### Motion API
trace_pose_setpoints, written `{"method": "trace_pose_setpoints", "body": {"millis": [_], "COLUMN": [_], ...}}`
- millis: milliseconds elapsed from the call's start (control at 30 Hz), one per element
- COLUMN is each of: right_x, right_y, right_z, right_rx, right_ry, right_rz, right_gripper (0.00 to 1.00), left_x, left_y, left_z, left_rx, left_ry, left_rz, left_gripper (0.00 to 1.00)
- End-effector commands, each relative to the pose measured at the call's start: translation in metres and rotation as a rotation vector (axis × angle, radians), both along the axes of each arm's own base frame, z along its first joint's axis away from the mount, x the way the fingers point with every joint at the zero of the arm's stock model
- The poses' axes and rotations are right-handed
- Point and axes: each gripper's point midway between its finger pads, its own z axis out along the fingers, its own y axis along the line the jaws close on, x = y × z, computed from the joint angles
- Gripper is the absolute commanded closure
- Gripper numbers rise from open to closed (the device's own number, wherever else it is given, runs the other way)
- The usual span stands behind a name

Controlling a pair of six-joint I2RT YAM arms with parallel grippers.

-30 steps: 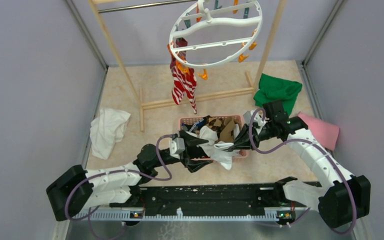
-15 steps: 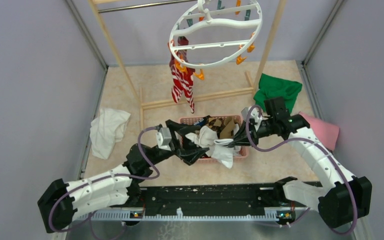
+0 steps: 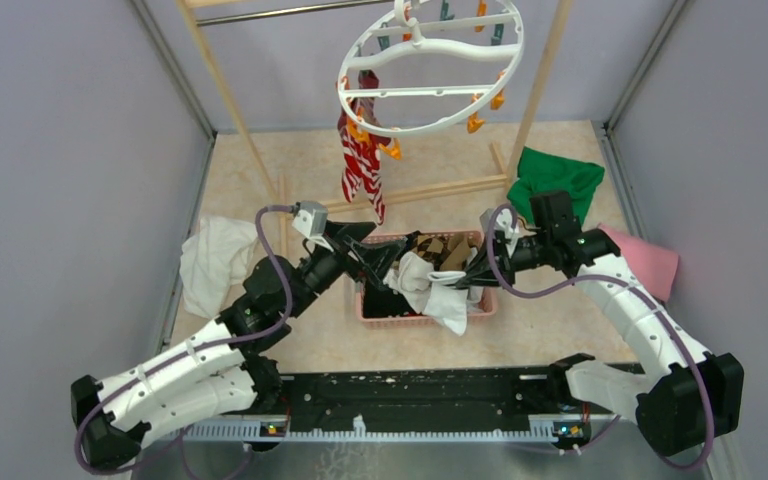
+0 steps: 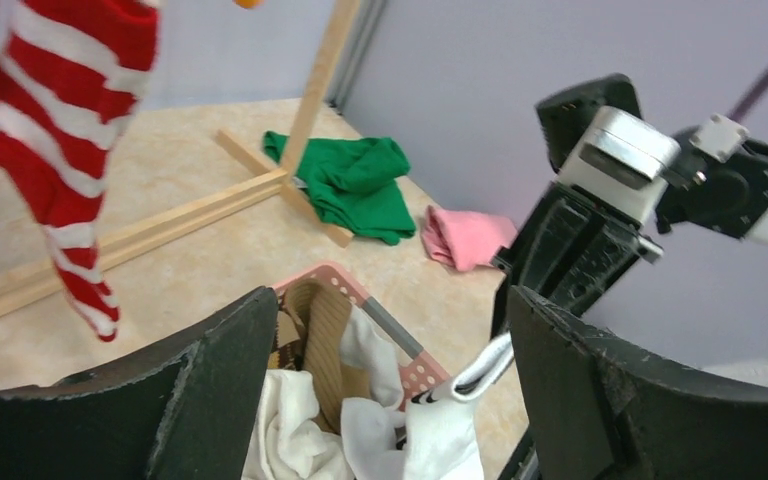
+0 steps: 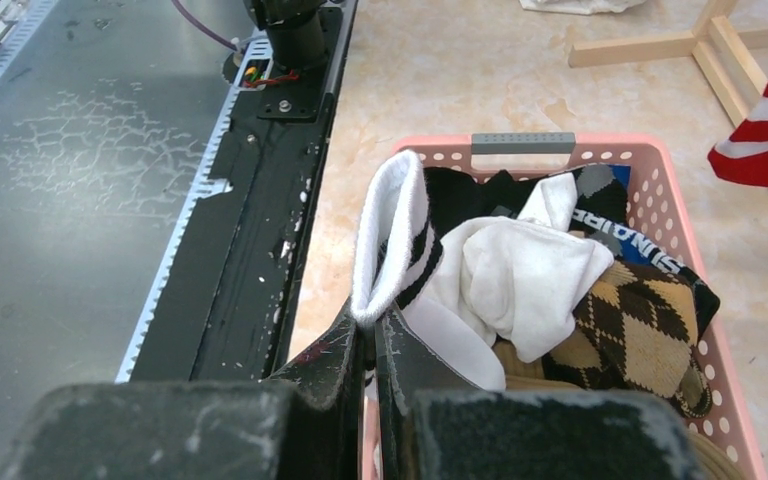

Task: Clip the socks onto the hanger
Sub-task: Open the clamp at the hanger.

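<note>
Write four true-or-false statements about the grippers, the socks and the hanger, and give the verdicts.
1. A red-and-white striped sock hangs from the hanger. True.
2. The left gripper grips that striped sock. False: it is open and holds nothing.
3. The right gripper is shut on a white sock with black bands. True.
4. The green cloth lies in the pink basket. False: it lies on the floor, outside the basket.

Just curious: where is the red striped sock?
Top view: the red-and-white striped sock hangs from the left edge of the hanger, behind the pink basket.
</note>
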Motion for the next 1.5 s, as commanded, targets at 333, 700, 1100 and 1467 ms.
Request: {"method": "trace_pose_setpoints", "body": {"millis": [333,700,1100,1467], "right_x": [0.049,0.046,0.043,0.04], "right_y": [0.012,0.015,0.014,0.015], "right_z": [0.018,0.016,0.021,0.025], "right_rx": [0.001,-0.007,0.007,0.018], "right_ry": [0.014,0.007,-0.005,-0.002], "right_rz": [-0.208,-0.238,-0.244,-0.238], "right_gripper": [1.0,1.0,1.0,1.0], "left_x": [0.051,0.041,0.06,0.082], "left_y": [0.027,0.012,0.002,-0.008], "left_z": [0.053,0.076,0.105,0.087], "left_rx": [-0.005,0.064,0.15,0.134], "left_ry": [0.298,0.282,0.146,0.301], "left_rz": [0.417,0.737,0.887,0.767], "left_gripper": [0.28,0.26,0.27,0.27]}}
